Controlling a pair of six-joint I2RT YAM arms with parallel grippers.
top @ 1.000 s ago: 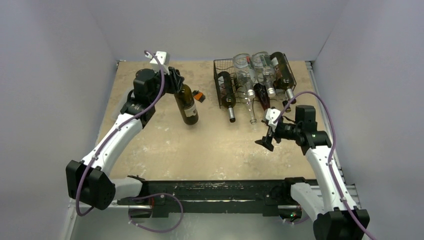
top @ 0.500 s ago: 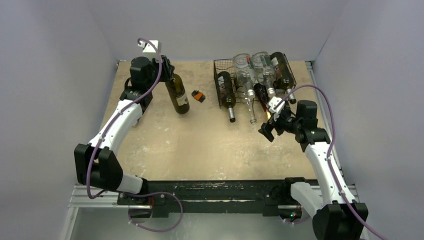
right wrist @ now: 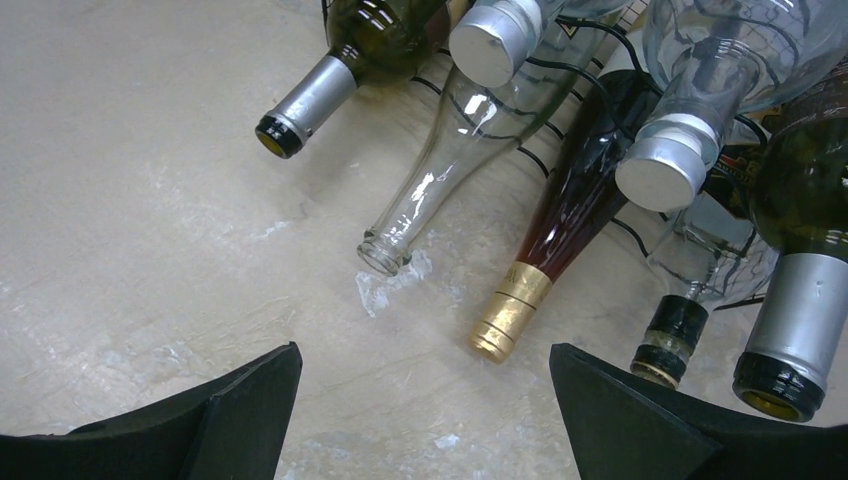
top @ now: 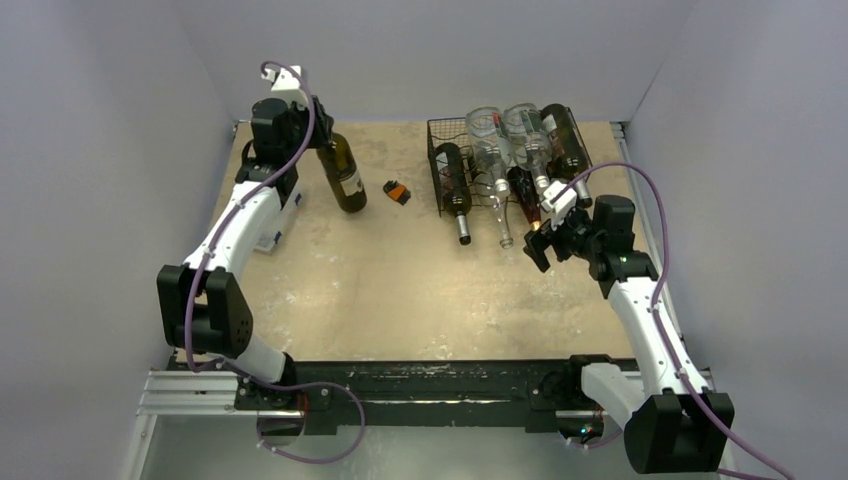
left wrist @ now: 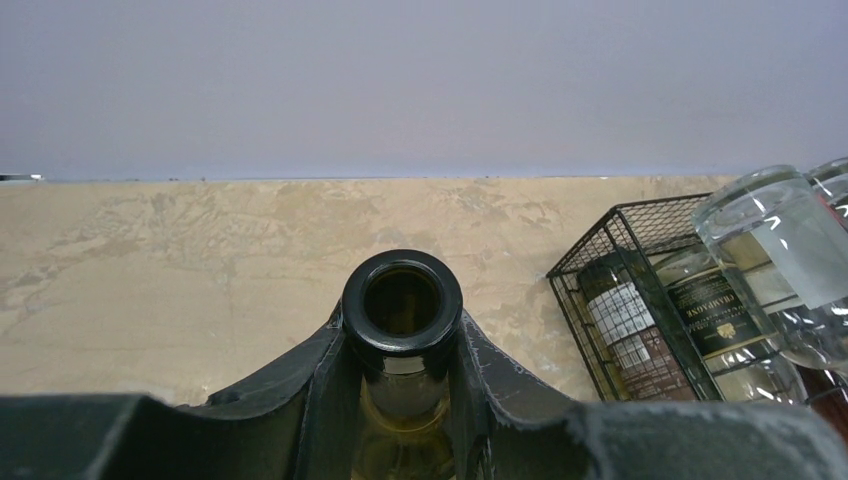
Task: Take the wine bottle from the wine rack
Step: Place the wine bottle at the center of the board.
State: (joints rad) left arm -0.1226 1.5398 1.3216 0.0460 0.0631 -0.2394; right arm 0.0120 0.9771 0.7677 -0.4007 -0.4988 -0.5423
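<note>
Item: one dark green glass wine bottle (top: 343, 178) with a pale label, off the rack, at the far left of the beige mottled surface (top: 400, 300). It is about upright with its open mouth up; whether its base meets the surface cannot be told. Held by: the left tool (left wrist: 402, 335), its two black fingers (left wrist: 310, 385) pressed on either side of the neck just under the lip. Black wire-mesh wine rack (top: 437, 160): far side, right of centre, well apart from the held bottle, loaded with several bottles lying in two layers, necks pointing to the near edge. Among them, a clear slender glass bottle (right wrist: 432, 180) and a dark red slender bottle with a gold foil neck (right wrist: 563, 205), side by side, mouths on or close to the surface. Right tool (right wrist: 425, 400): jaws spread wide, holding nothing, hovering just in front of those necks. Small orange-and-black object (top: 398, 192): lying on the surface between the held bottle and the rack.
</note>
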